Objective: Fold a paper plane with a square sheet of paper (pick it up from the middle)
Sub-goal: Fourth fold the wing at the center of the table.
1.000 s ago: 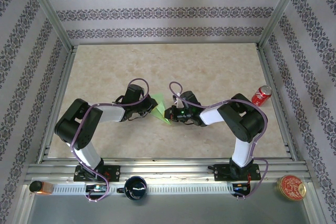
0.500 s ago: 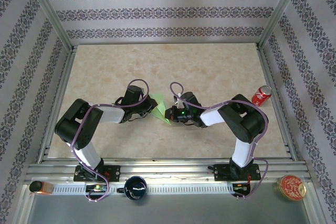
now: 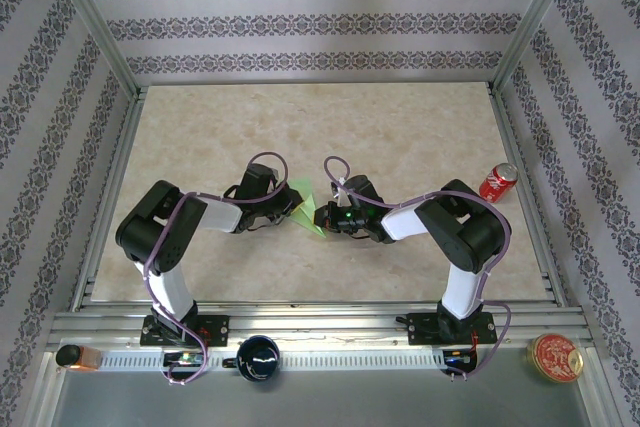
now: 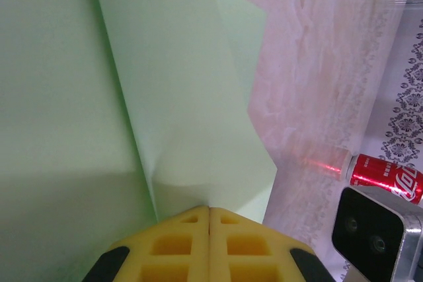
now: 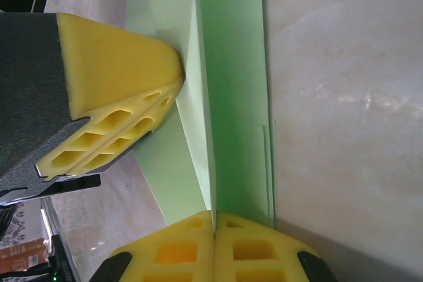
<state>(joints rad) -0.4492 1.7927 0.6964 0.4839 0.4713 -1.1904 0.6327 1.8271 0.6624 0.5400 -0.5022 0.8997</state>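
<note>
Left elbow (image 3: 150, 232) moved inward | left claw (image 4: 209, 212) pressing on paper (image 4: 178, 97) | Coca-Cola can (image 4: 386, 179)

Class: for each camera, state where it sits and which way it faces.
Top external: above and behind the bases, looking down on the table; both arms show.
Left wrist: just behind the shut left gripper, facing the green paper.
Right wrist: behind the shut right gripper, facing the paper.
Shared: the paper.

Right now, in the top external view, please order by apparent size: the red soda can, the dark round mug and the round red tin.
1. round red-and-gold tin
2. dark glossy mug, only slightly smaller
3. red soda can, though it is probably farther from the camera
</note>
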